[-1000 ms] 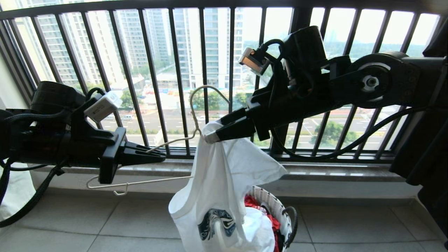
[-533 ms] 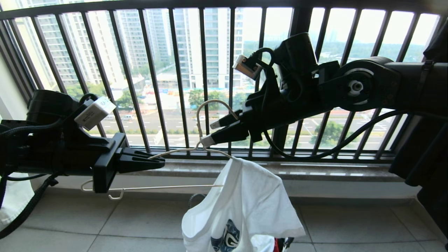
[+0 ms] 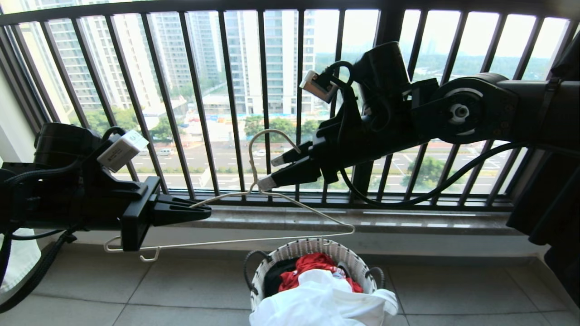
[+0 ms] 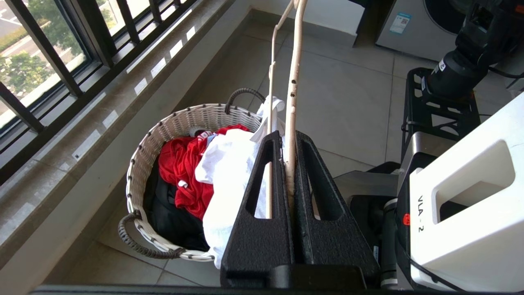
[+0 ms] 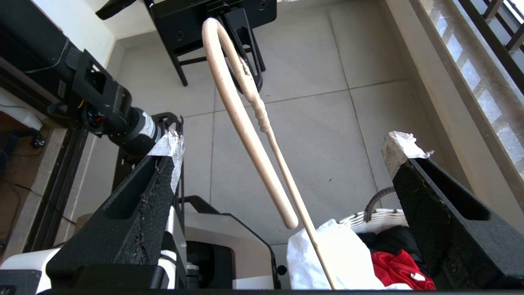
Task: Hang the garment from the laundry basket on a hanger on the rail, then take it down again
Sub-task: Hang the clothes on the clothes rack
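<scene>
The cream wire hanger [image 3: 226, 242] hangs bare in mid-air in front of the window. My left gripper [image 3: 206, 210] is shut on the hanger's left shoulder wire, seen up close as the hanger [image 4: 291, 82] pinched between the jaws of the left gripper [image 4: 286, 135]. My right gripper [image 3: 268, 173] stands open at the hanger's neck, holding nothing; the hook of the hanger [image 5: 237, 110] passes between the tips of the right gripper [image 5: 284, 143]. The white garment [image 3: 317, 303] lies crumpled on the laundry basket [image 3: 312, 246] below. The rail is out of view.
The black window railing [image 3: 226, 90] and stone sill [image 3: 408, 222] run close behind both arms. A red garment [image 3: 312, 265] and a black one fill the basket. Dark clothing [image 3: 557, 203] hangs at the right edge. My base [image 4: 462, 213] stands beside the basket.
The right gripper opened and let go of the garment, which slid off the hanger and dropped onto the basket. The hanger is now bare; the left gripper kept its hold.
</scene>
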